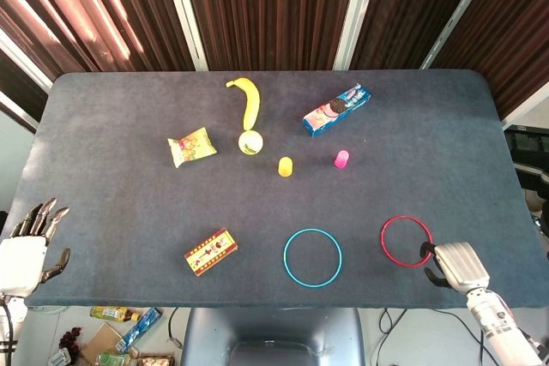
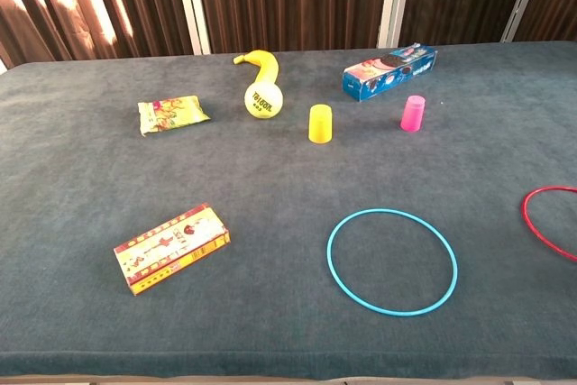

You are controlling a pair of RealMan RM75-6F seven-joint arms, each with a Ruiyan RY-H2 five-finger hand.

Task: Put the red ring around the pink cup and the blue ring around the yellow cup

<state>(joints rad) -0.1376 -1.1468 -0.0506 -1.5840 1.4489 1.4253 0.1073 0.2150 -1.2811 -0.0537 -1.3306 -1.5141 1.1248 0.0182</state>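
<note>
The red ring [image 1: 383, 241] lies flat near the table's front right; the chest view shows its left arc [image 2: 524, 212] at the frame's right edge. My right hand [image 1: 455, 265] sits at the front edge, its dark fingertips [image 1: 426, 252] touching the ring's near right rim, fingers apart. The blue ring [image 1: 312, 230] [image 2: 392, 211] lies flat to the left of the red one. Farther back stand the pink cup [image 1: 341, 158] [image 2: 413, 113] and the yellow cup [image 1: 286, 166] [image 2: 320, 123], both upside down. My left hand [image 1: 26, 250] hovers off the front left corner, fingers spread and holding nothing.
A banana [image 1: 249, 99], a tennis ball [image 1: 250, 142] and a yellow snack bag [image 1: 191, 147] lie at the back left. A blue cookie box [image 1: 336, 110] is behind the pink cup. A red-and-yellow box [image 1: 210, 251] lies left of the blue ring.
</note>
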